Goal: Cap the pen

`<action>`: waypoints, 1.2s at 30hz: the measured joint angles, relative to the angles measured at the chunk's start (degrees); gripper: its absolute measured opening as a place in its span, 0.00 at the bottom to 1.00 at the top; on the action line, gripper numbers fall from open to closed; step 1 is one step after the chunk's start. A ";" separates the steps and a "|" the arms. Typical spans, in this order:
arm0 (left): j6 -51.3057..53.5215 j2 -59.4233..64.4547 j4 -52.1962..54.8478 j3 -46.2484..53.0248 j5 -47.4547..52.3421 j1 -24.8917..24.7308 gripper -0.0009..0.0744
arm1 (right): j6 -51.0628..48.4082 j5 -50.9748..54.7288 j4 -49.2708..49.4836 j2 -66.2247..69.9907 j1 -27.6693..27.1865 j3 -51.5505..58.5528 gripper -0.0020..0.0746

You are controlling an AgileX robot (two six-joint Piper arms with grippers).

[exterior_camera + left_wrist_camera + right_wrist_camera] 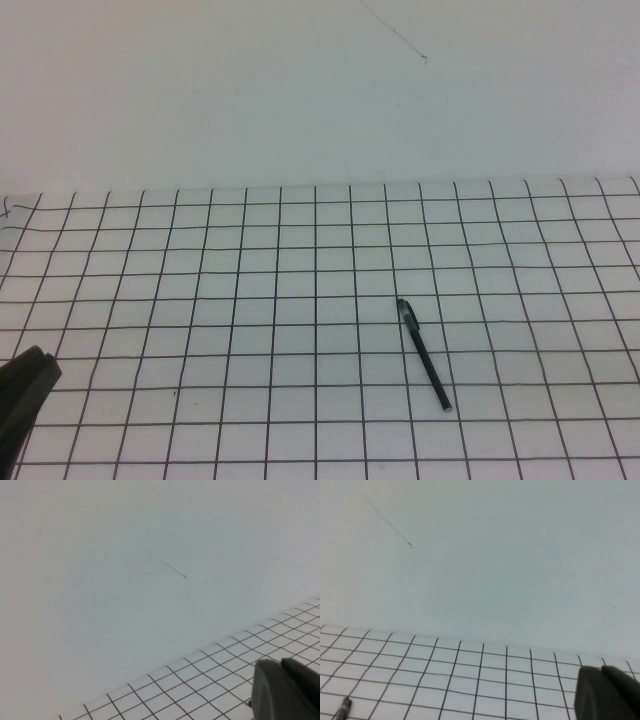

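Left gripper (pixel 40 368) closed, empty, at near left table edge, right gripper (pixel 605 680) closed, empty, pen (pixel 424 353) lying diagonally on gridded table (pixel 250 300), right of centre

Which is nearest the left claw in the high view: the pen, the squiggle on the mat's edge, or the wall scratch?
1. Pen, right on the mat, and squiggle, far-left edge: the squiggle is nearest.
2. Wall scratch, behind the mat: farthest.
Left claw sits near-left, shut; right claw, shut, shows only in its wrist view.

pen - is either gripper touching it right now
No, the pen lies alone on the grid; the left gripper sits far off, the right gripper apart.
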 joint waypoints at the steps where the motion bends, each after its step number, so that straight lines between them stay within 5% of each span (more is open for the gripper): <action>1: 0.00 0.00 0.00 0.00 0.00 0.00 0.01 | 0.69 -0.99 0.00 0.00 0.00 0.00 0.02; 7: 0.00 0.00 0.00 0.00 0.00 0.00 0.01 | -5.34 -20.77 -2.60 0.55 0.00 4.37 0.02; 11: 0.00 0.00 0.00 0.00 0.00 0.00 0.01 | -11.74 -20.55 9.20 0.45 -1.23 8.04 0.02; 19: 0.00 0.00 0.00 0.00 0.00 0.00 0.01 | -27.48 -15.50 30.81 -3.54 -4.20 11.24 0.02; 27: 0.00 0.00 0.00 0.00 0.00 0.00 0.01 | -28.55 -10.66 31.72 -5.60 -6.25 12.25 0.02; 36: 0.00 0.00 0.00 0.00 0.00 0.00 0.01 | -28.38 11.30 32.73 -9.51 -6.25 12.35 0.02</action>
